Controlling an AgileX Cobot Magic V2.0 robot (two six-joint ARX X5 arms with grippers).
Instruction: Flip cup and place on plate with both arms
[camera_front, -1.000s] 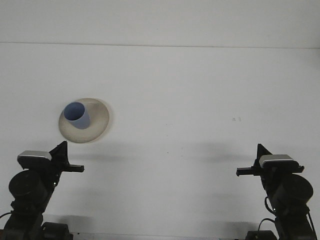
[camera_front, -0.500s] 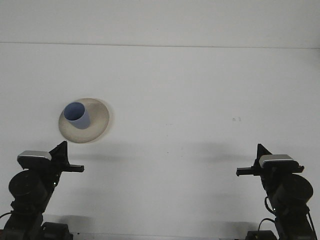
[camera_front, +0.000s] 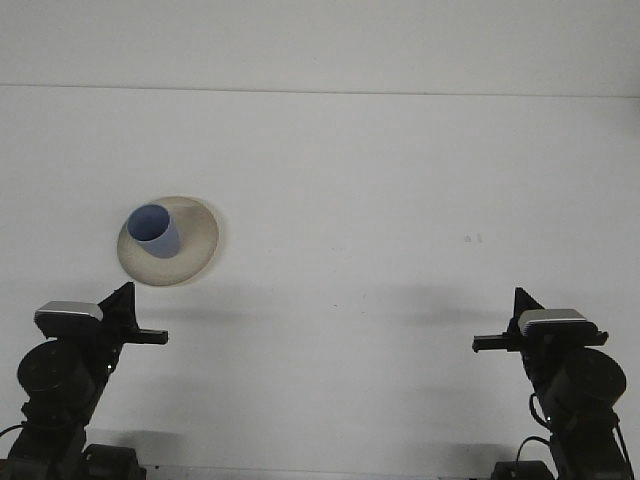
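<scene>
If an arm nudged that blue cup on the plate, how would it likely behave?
The blue cup looks small and thin-walled, so probably light and easily slid. It tapers, so tipped over it would likely roll in a curve. The shallow plate rim may barely stop it.

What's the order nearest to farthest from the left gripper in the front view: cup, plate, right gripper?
1. Plate: just ahead of the left gripper, near rim closest.
2. Cup: on the plate's far-left part.
3. Right gripper: far across the table, right side.

White table (camera_front: 380, 180), plain and matte, evenly lit; a thin seam runs left to right at the far edge, meeting a white wall (camera_front: 320, 40).
</scene>
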